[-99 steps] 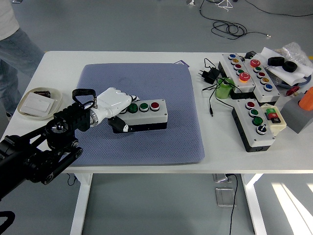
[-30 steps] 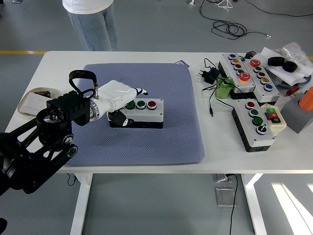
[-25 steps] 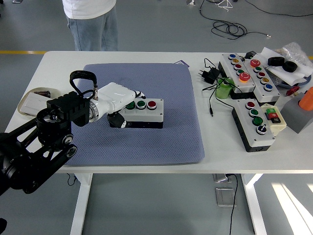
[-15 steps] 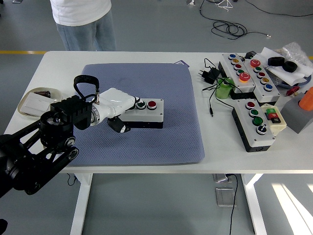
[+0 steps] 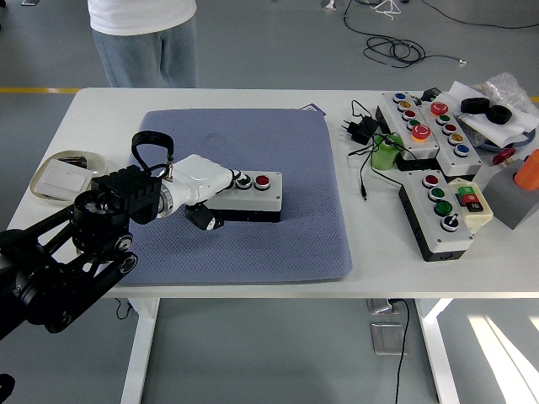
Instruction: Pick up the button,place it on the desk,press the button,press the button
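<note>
The button box, a grey-topped black case, lies flat on the blue-grey mat at about the mat's middle. Its red button shows clear at the right end; the buttons left of it are partly covered. The left hand, white-shelled, lies over the box's left end with its fingers curled down onto the top and its thumb below the front edge, but it does not grasp the box. The black left arm comes in from the lower left. The mat rests on the white bench. A shallow dish sits near the bench's left edge. At the right are four more button boxes, two long ones behind and a long one and a small one in front, plus a black plug adapter. No writing can be read. A person stands at the far side.
</note>
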